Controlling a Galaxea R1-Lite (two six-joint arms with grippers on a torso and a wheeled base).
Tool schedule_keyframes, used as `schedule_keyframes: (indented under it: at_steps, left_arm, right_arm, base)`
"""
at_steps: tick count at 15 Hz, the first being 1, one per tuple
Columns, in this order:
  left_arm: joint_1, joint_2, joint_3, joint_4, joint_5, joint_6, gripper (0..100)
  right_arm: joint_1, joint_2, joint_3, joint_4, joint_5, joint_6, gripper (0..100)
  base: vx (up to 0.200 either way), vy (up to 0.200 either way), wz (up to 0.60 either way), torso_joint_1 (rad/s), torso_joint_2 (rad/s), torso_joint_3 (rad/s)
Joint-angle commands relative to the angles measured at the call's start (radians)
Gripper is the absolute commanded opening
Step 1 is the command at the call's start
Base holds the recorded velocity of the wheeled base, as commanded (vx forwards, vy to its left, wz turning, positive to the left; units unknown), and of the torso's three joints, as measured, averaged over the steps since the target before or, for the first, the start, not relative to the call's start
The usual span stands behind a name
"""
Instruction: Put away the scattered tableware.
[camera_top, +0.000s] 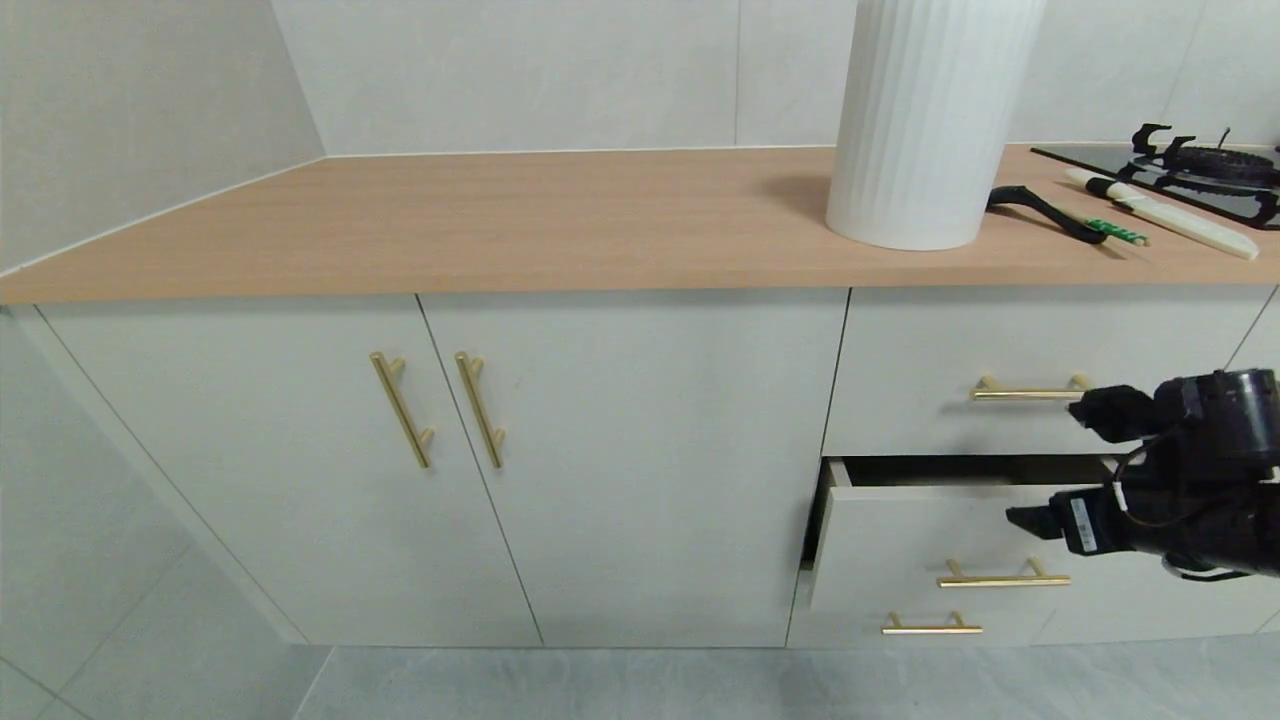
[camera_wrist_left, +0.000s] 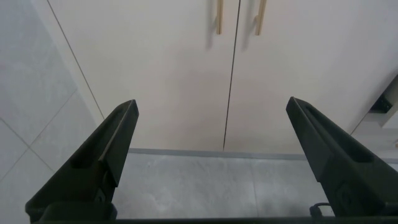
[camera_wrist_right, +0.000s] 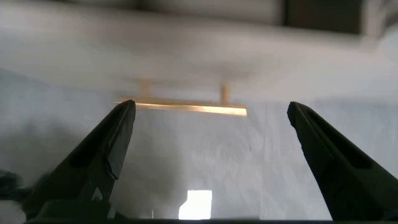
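Observation:
On the wooden counter at the right lie a black spoon (camera_top: 1045, 212), a thin green-striped utensil (camera_top: 1118, 233) and a white knife (camera_top: 1165, 212). Below them the middle drawer (camera_top: 900, 530) stands pulled out a little, its gold handle (camera_top: 1003, 579) (camera_wrist_right: 186, 109) facing outward. My right gripper (camera_top: 1068, 466) (camera_wrist_right: 211, 107) is open in front of this drawer, just above the handle, with nothing between its fingers. My left gripper (camera_wrist_left: 211, 106) is open and empty, low down, facing the cabinet doors (camera_wrist_left: 186, 74) and the floor.
A tall white ribbed container (camera_top: 925, 120) stands on the counter beside the spoon. A black gas hob (camera_top: 1200, 165) is at the far right. Two cabinet doors with gold handles (camera_top: 402, 408) fill the left. The shut top drawer's handle (camera_top: 1030, 390) is above the gripper.

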Motion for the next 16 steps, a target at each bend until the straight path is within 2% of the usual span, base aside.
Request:
schedule_keyframes:
  at_steps: [1, 3, 7, 16]
  left_arm:
    - [-0.001, 0.002, 0.000, -0.002, 0.000, -0.001, 100]
    - [-0.001, 0.002, 0.002, 0.000, 0.000, -0.001, 100]
    - [0.001, 0.002, 0.000, -0.002, 0.000, -0.001, 100]
    - [0.001, 0.002, 0.000, -0.002, 0.000, -0.001, 100]
  right_arm:
    - [0.035, -0.055, -0.104, 0.072, 0.004, 0.007, 100]
    - [0.035, -0.006, -0.105, 0.055, 0.007, 0.008, 100]
    - [0.033, 0.180, -0.099, -0.161, 0.000, 0.040, 100]
    - [0.033, 0.255, -0.104, -0.247, -0.003, 0.069, 100]
  base:
    - [0.000, 0.000, 0.00, 0.000, 0.00, 0.000]
    - [0.000, 0.000, 0.00, 0.000, 0.00, 0.000]
    - [0.000, 0.000, 0.00, 0.000, 0.00, 0.000]
    - [0.000, 0.000, 0.00, 0.000, 0.00, 0.000]
